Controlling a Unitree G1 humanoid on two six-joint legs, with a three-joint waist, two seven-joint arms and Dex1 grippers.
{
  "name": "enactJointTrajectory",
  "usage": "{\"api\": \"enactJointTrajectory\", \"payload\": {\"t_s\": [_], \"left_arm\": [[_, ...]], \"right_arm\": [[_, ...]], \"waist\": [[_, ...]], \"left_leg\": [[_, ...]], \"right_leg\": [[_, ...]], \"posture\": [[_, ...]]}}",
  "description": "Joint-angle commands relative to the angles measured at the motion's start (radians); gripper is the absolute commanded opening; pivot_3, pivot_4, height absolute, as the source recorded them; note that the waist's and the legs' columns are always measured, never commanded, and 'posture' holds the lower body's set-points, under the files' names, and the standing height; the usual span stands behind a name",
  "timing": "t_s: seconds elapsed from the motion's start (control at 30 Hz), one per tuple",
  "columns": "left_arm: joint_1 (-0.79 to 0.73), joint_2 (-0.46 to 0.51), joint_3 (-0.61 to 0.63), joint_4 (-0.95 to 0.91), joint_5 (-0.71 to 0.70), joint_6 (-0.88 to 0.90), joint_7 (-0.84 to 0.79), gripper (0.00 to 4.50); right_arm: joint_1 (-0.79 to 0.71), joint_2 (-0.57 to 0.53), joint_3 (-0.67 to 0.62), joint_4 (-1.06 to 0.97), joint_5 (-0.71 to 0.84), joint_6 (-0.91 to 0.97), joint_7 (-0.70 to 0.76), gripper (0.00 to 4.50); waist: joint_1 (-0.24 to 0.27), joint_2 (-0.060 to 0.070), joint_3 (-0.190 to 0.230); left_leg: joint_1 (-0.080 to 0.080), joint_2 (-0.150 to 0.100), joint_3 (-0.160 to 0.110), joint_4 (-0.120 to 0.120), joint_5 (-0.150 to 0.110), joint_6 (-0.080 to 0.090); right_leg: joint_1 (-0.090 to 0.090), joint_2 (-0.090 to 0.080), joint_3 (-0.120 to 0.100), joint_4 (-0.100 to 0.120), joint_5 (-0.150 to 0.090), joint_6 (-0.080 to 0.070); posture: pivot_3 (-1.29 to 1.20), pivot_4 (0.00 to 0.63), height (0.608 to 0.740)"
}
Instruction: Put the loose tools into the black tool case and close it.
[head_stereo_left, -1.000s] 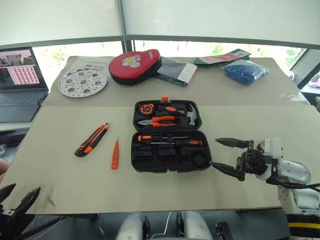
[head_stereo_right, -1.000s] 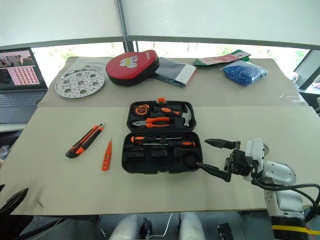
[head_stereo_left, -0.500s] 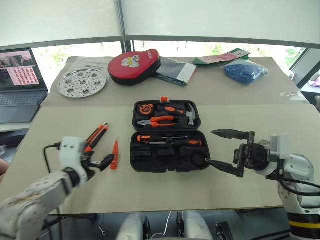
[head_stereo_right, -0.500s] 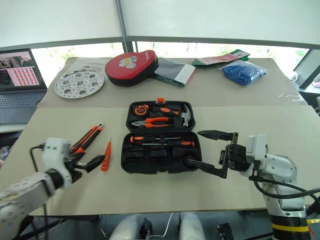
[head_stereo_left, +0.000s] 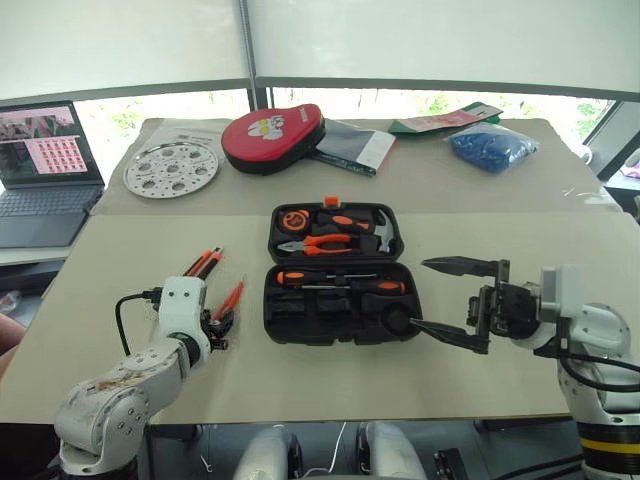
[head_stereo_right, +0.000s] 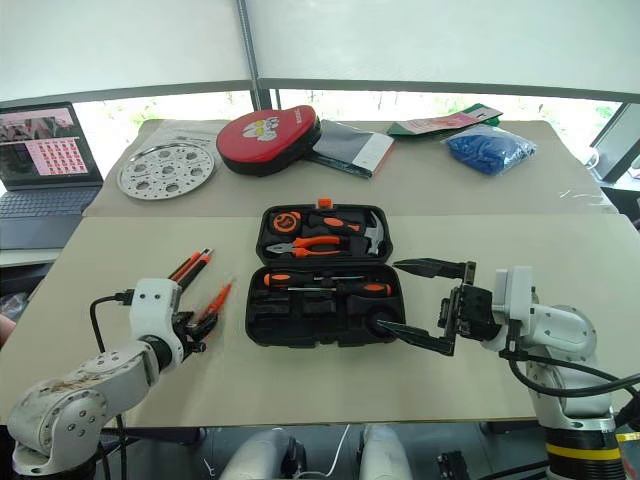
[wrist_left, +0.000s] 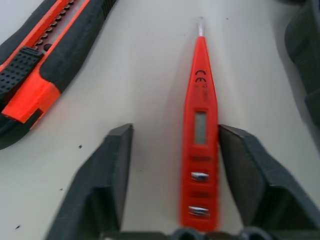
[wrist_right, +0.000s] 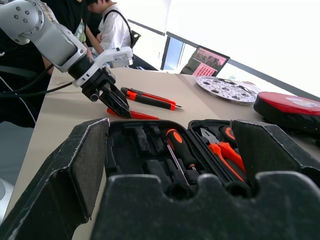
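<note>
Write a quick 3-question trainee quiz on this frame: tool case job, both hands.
1. True or false: the black tool case lies open on the table.
2. Which loose tool lies between the fingers of the left hand?
A. utility knife
B. tester pen
C. hammer
3. Fill in: the right hand hovers beside the case with its fingers ____.

Key
1. True; both halves lie flat, with tools seated in the recesses.
2. B; the tester pen lies on the table between the fingers, close against one. The utility knife lies off to the side.
3. Open; nothing is between them.
</note>
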Motion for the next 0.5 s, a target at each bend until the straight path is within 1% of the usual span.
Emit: {"api": "enactJointTrajectory", "payload": {"t_s": [0.03,0.07,0.1,0.13,0.23,0.33,0.43,0.5], "left_arm": [[0.042,0.026,-0.004,0.015,0.016,0.002,-0.066,1.29],[0.044,0.048,0.007,0.022,0.030,-0.043,-0.105,0.86],[0.043,0.062,0.025,0.030,0.029,-0.048,-0.127,0.58],[0.042,0.083,0.034,0.038,0.029,-0.089,-0.176,0.45],[0.028,0.158,0.047,0.066,0.050,-0.199,-0.310,0.45],[-0.021,0.251,0.044,0.098,0.038,-0.362,-0.555,0.45],[-0.117,0.366,-0.020,0.166,0.092,-0.596,-0.864,0.45],[-0.200,0.427,-0.090,0.214,0.100,-0.639,-1.012,0.45]], "right_arm": [[0.000,-0.016,-0.017,-0.020,0.014,-0.005,0.005,4.50],[0.005,-0.018,-0.020,-0.019,0.013,-0.007,0.007,4.50],[0.009,-0.019,-0.022,-0.020,0.013,-0.008,0.007,4.50],[0.013,-0.020,-0.023,-0.021,0.013,-0.008,0.006,4.50],[0.028,-0.025,-0.029,-0.032,0.015,-0.005,-0.003,4.50],[0.042,-0.032,-0.044,-0.044,0.018,0.001,-0.018,4.50],[0.066,-0.053,-0.073,-0.055,0.023,0.016,-0.036,4.50],[0.083,-0.069,-0.091,-0.060,0.026,0.036,-0.053,4.50]], "waist": [[0.001,0.000,0.000],[0.001,0.000,0.000],[0.001,0.000,0.000],[0.000,0.000,0.000],[0.000,0.000,0.000],[0.004,-0.001,0.001],[0.009,-0.001,0.001],[0.012,-0.001,0.002]], "left_leg": [[0.000,0.000,0.000,0.000,0.000,0.000],[0.000,0.000,0.000,0.000,0.000,0.000],[0.000,0.000,0.000,0.000,0.000,0.000],[0.000,0.000,0.000,0.000,0.000,0.000],[-0.001,0.000,0.000,0.000,0.000,0.000],[-0.002,0.000,0.000,0.000,0.000,0.000],[-0.004,0.000,0.000,0.000,0.000,0.000],[-0.005,0.000,0.001,0.000,0.000,0.000]], "right_leg": [[0.000,0.000,0.000,0.000,0.000,0.000],[0.000,0.000,0.000,0.000,0.000,0.000],[0.000,0.000,0.000,0.000,0.000,-0.001],[-0.001,-0.001,-0.001,0.000,-0.001,-0.001],[-0.001,-0.001,-0.001,0.000,-0.001,-0.002],[-0.003,-0.001,-0.002,0.000,-0.003,-0.004],[-0.004,-0.001,-0.002,-0.001,-0.003,-0.005],[-0.004,-0.001,-0.002,-0.001,-0.003,-0.005]], "posture": [[0.00,0.150,0.740],[0.00,0.150,0.740],[0.00,0.150,0.740],[0.00,0.150,0.740],[0.00,0.150,0.740],[0.00,0.150,0.740],[0.00,0.150,0.740],[0.00,0.150,0.740]]}}
